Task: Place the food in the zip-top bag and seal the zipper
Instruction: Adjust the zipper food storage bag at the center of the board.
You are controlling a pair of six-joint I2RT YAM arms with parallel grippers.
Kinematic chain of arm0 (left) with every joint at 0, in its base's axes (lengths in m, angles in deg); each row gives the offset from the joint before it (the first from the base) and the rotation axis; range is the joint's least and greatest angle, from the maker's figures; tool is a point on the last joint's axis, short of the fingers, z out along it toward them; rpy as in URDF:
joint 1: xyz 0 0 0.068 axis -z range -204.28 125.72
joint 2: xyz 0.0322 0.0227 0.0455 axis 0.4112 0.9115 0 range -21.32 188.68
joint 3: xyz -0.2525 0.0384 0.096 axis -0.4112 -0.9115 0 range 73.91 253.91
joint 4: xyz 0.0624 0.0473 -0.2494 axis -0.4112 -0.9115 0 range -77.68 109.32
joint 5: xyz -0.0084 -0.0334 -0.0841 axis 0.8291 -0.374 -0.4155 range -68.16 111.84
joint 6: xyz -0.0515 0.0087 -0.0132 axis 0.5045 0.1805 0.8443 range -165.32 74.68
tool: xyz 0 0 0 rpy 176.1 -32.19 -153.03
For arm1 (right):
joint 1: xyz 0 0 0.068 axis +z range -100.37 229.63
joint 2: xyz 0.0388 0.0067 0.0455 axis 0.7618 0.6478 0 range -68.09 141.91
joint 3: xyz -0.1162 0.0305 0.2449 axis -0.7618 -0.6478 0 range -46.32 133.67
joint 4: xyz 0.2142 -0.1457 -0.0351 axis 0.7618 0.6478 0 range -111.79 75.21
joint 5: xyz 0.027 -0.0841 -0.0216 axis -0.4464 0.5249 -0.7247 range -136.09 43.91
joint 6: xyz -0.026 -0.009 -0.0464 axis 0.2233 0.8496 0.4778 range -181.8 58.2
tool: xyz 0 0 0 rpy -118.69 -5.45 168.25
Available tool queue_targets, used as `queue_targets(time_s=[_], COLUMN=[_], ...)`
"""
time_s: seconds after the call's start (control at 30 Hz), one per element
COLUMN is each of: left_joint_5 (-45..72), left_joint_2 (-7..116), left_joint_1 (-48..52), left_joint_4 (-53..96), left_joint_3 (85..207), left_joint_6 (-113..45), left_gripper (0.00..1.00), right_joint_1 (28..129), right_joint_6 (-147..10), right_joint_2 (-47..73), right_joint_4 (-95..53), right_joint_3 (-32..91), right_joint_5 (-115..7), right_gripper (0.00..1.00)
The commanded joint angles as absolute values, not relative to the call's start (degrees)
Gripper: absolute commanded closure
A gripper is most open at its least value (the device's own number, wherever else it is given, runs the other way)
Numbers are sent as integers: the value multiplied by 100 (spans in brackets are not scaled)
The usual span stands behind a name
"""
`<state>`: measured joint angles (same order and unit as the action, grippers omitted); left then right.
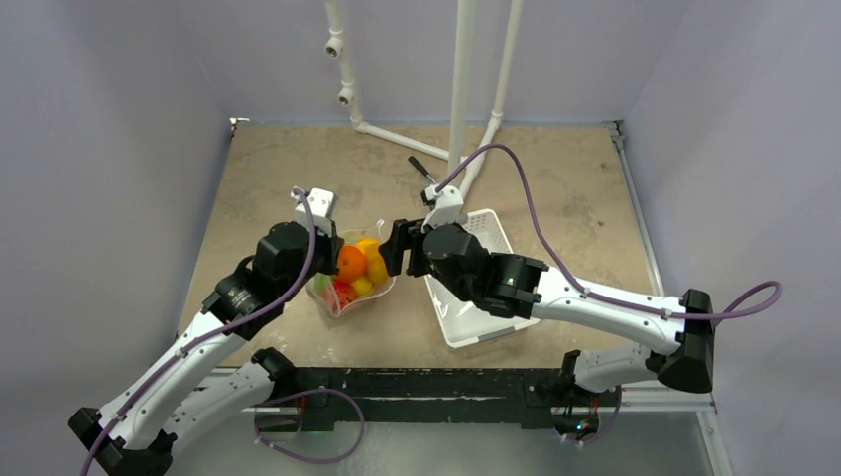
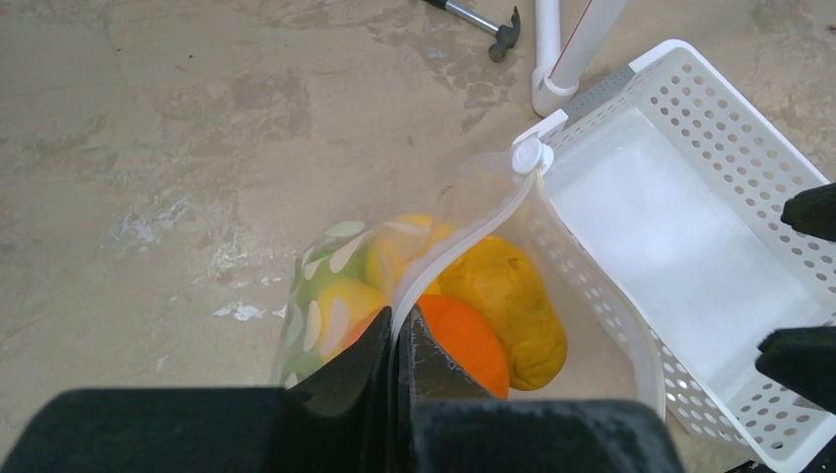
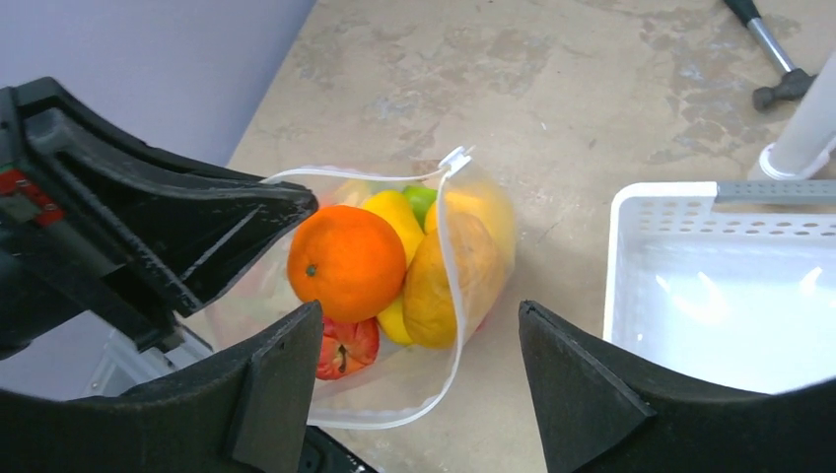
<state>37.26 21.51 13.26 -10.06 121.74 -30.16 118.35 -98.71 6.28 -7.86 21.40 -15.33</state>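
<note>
The zip-top bag [image 1: 349,297] lies on the table between both grippers, its mouth open. Several pieces of the food are inside: an orange [image 3: 345,261], a red apple [image 3: 350,350], yellow pieces [image 3: 439,286] and a green piece [image 3: 422,197]. The zipper [image 3: 449,266] loops round the mouth, with its white slider [image 3: 454,158] at the far end. My left gripper [image 2: 399,330] is shut on the zipper strip [image 2: 463,241] at the left side of the mouth. My right gripper [image 3: 419,330] is open, just above the bag's mouth, holding nothing.
A white perforated tray [image 1: 496,312] stands right of the bag, under my right arm; it shows with nothing in it in the left wrist view [image 2: 690,217]. A small hammer [image 2: 483,20] lies by the white pipe frame [image 1: 461,89] at the back.
</note>
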Motion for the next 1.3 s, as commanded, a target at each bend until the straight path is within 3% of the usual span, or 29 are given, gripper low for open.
queue_targets(time_s=[0.0,0.5,0.63,0.77,1.27], left_joint_5=[3591,3634,3652,3667,3766], left_joint_2=[2019,1991,1977,1966,1835], left_joint_1=[1334,1336,1342,1334,1345], left_joint_4=[-713,-721,-722,-731,-710], left_joint_3=[12130,12128,12128,12137,12138], left_joint_6=[-3182,-3178,-3170,-3170,-3179], left_gripper=[100,100,100,100,100], right_joint_1=[11862,11862,11861,11862,11913], right_joint_6=[-9904,-10313,-10378,-10477,-10646], right_joint_2=[736,1694,1793,1761,1145], right_joint_4=[-425,-503,-446,-340,-690], right_joint_3=[2202,2246,2326,2430,2633], right_joint_5=[-1193,-1622,-1606,-1460,-2114], right_gripper=[28,49,68,100,100])
